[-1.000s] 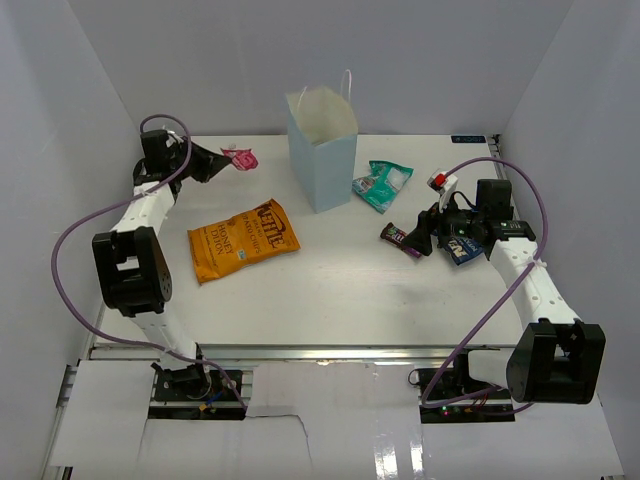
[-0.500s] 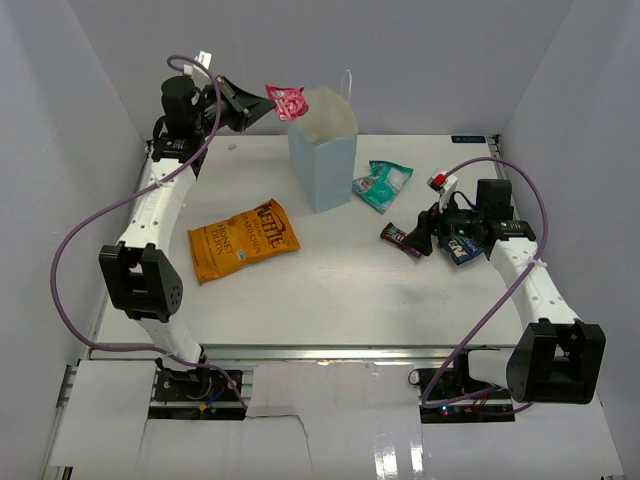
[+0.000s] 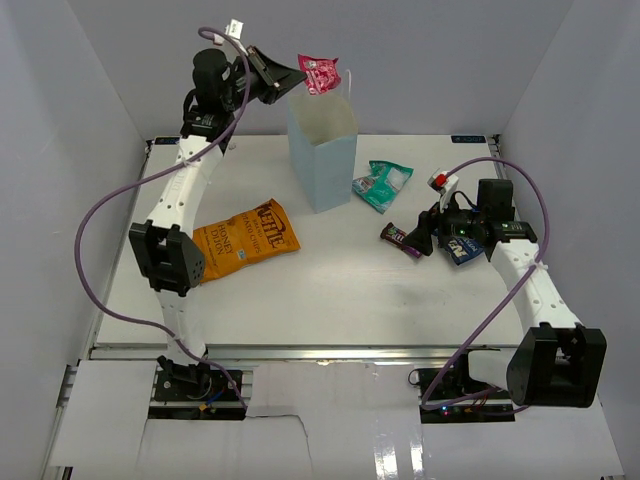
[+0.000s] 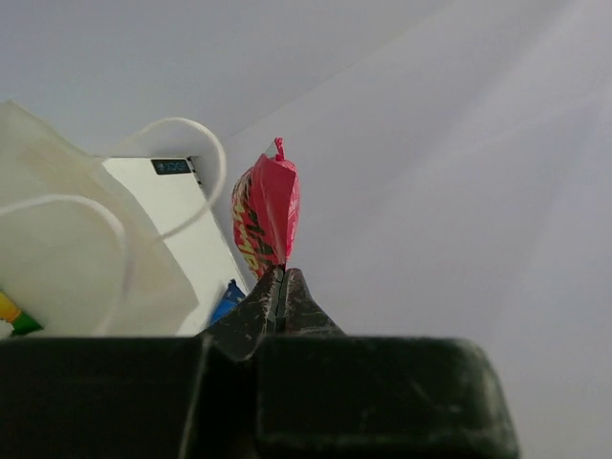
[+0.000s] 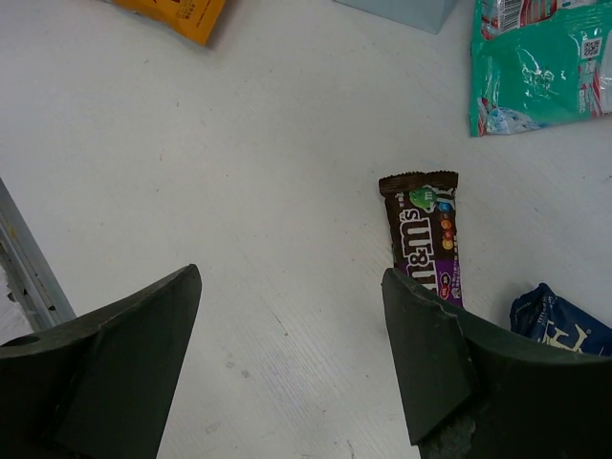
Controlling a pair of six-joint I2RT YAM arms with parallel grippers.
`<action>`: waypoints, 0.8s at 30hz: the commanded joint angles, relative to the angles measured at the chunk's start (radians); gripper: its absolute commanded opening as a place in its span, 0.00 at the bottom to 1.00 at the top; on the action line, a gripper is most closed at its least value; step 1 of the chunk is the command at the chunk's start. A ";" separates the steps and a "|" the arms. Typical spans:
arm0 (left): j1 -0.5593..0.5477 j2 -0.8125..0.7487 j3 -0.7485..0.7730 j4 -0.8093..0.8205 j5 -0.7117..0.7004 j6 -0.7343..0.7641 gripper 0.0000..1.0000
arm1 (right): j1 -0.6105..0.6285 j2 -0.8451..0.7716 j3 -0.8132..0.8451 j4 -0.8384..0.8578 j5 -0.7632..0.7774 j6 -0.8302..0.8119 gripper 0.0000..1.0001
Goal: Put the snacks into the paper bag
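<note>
Pinching the small red wrapper [image 3: 320, 75] by one end in the closed left tool [image 3: 300, 73], raised just above the paper bag [image 3: 322, 165], near its left rim. Pointing the wrapper's long axis out past the fingertips toward the bag's open mouth, so probably needs only a short carry inward before release. Hovering with the right tool [image 5: 287, 287] spread wide and empty, right of the bag, beside the small brown bar [image 5: 426, 239] on the tabletop [image 5: 239, 143].

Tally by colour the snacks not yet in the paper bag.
orange chip bag: 1
teal pouch: 1
brown bar: 1
dark blue packet: 1
red wrapper, pinched in the left fingers above the paper bag: 1
Total: 5
</note>
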 commanded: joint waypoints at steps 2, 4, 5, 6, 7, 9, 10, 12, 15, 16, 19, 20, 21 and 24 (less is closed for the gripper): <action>-0.016 0.110 0.132 -0.079 -0.076 0.035 0.00 | -0.003 -0.042 0.015 0.003 -0.020 -0.016 0.82; -0.023 0.128 0.151 -0.123 -0.094 0.066 0.00 | -0.001 -0.047 0.012 0.003 -0.017 -0.022 0.82; -0.029 0.131 0.153 -0.137 -0.107 0.078 0.00 | -0.001 -0.050 0.012 0.003 -0.017 -0.024 0.82; -0.032 0.132 0.148 -0.152 -0.114 0.090 0.00 | -0.001 -0.054 0.009 0.001 -0.012 -0.027 0.82; -0.034 0.131 0.142 -0.169 -0.116 0.096 0.00 | -0.001 -0.056 0.007 0.003 -0.011 -0.030 0.82; -0.035 0.129 0.127 -0.175 -0.114 0.100 0.10 | -0.001 -0.054 0.004 0.003 -0.012 -0.032 0.83; -0.034 0.131 0.128 -0.187 -0.111 0.100 0.18 | -0.003 -0.051 0.004 0.003 -0.012 -0.032 0.83; -0.037 0.132 0.148 -0.191 -0.102 0.103 0.42 | -0.001 -0.033 0.015 -0.005 -0.001 -0.029 0.84; -0.039 0.135 0.182 -0.195 -0.082 0.095 0.71 | -0.001 0.024 0.040 -0.025 0.055 -0.013 0.85; -0.039 0.135 0.205 -0.197 -0.079 0.095 0.72 | -0.001 0.044 0.065 -0.052 0.072 -0.012 0.86; -0.039 0.106 0.219 -0.194 -0.071 0.110 0.74 | 0.051 0.142 0.128 -0.112 0.207 -0.018 0.93; -0.039 0.080 0.216 -0.195 -0.071 0.127 0.74 | 0.074 0.169 0.145 -0.127 0.254 -0.028 0.94; -0.039 0.059 0.206 -0.209 -0.079 0.171 0.74 | 0.098 0.220 0.159 -0.135 0.360 -0.039 0.96; -0.036 -0.076 0.095 -0.258 -0.117 0.323 0.76 | 0.173 0.301 0.193 -0.143 0.505 -0.074 0.98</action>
